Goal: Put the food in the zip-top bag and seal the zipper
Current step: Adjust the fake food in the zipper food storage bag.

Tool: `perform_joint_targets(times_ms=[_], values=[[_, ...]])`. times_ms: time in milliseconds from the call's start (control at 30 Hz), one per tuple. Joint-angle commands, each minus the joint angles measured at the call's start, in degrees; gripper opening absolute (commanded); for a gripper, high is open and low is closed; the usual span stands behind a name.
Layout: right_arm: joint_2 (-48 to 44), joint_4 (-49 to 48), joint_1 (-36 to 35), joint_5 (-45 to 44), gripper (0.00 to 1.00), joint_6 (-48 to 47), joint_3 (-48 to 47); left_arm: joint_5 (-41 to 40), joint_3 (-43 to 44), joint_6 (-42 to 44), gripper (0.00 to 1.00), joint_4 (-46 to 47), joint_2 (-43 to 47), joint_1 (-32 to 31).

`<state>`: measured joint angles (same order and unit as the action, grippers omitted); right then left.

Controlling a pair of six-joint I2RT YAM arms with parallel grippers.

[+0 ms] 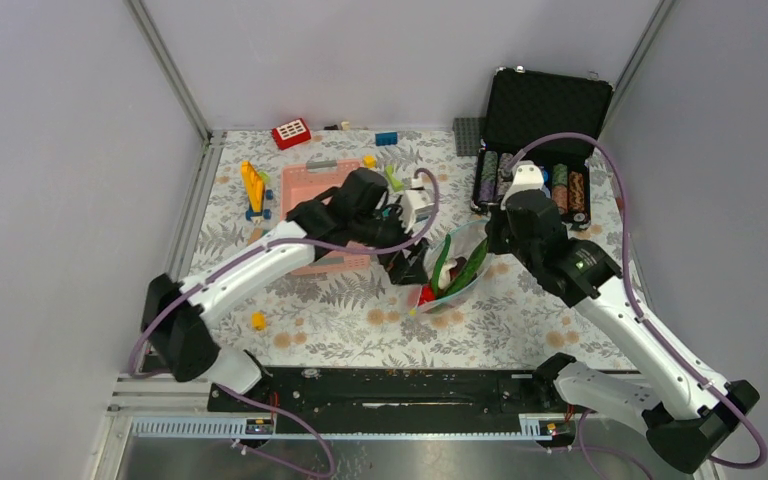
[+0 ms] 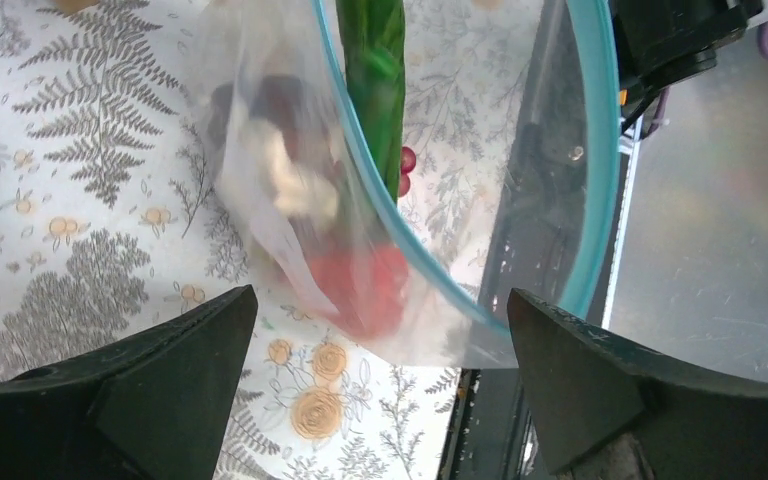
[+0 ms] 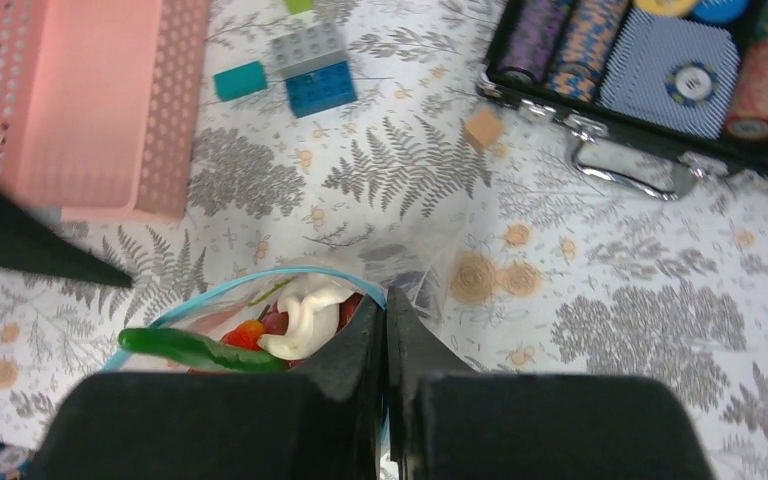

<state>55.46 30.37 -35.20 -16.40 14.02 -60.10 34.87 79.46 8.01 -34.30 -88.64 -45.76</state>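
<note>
The clear zip-top bag is held up at the table's middle with its mouth open. Its light-blue zipper runs around the mouth and shows in the right wrist view too. Inside are long green pods, a red piece, a white piece and dark red grapes. My right gripper is shut on the bag's mouth edge at the zipper, on its right side. My left gripper is open at the bag's left side; the bag's lower corner hangs just beyond its fingertips.
A pink slotted basket lies left of the bag, under my left arm. An open black case of poker chips stands at the back right. Building blocks are scattered at the back left, one yellow piece near the front. The black front rail is close.
</note>
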Motion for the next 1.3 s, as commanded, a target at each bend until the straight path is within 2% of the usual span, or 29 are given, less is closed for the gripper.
perform_joint_targets(times_ms=[0,100,167,300,633,800,867,900,933,967,1067,1100,1267], values=[[2.1,9.1,0.2,-10.0,0.0,9.7,-5.6,-1.0,-10.6,-10.8,0.99,15.1,11.6,0.9],[2.1,10.6,0.2,-11.6,0.0,11.9,-5.8,-2.5,-20.1,-16.2,0.99,23.1,17.9,0.7],[2.2,11.2,0.2,-11.6,0.0,12.7,-6.1,-5.0,-22.4,-18.5,0.99,25.9,20.2,-0.1],[1.7,11.3,0.1,-10.4,0.0,13.3,-6.1,-12.9,-20.7,-17.8,0.99,26.0,19.4,-3.9],[1.1,11.7,0.2,-10.6,0.0,13.9,-6.1,-13.4,-16.8,-12.9,0.99,23.5,12.4,-11.0],[0.8,11.9,0.5,-11.1,0.0,14.2,-6.2,-22.3,-16.6,-12.0,0.97,20.2,10.3,-13.5],[0.6,12.3,0.6,-11.1,0.0,14.2,-6.3,-25.0,-15.9,-11.6,0.88,18.4,8.6,-14.2],[0.4,12.6,0.7,-11.1,0.0,14.3,-6.3,-26.2,-15.1,-11.1,0.79,16.9,7.7,-14.5],[0.2,12.7,0.7,-11.1,0.0,14.3,-6.3,-27.8,-14.1,-10.8,0.65,14.9,6.8,-14.6],[0.0,12.8,0.7,-11.1,0.0,14.2,-6.3,-29.1,-12.9,-10.6,0.47,13.3,6.1,-14.7],[-1.1,13.4,0.9,-11.5,0.0,14.0,-6.0,-33.5,-10.7,-9.3,0.11,11.1,5.6,-14.7],[-1.6,13.5,1.0,-11.7,0.0,14.1,-5.8,-34.4,-10.2,-8.5,0.02,11.0,6.1,-14.8],[-4.0,14.8,1.0,-9.3,0.0,13.0,-4.7,-39.6,-7.3,-3.4,0.0,10.9,9.6,-14.7]])
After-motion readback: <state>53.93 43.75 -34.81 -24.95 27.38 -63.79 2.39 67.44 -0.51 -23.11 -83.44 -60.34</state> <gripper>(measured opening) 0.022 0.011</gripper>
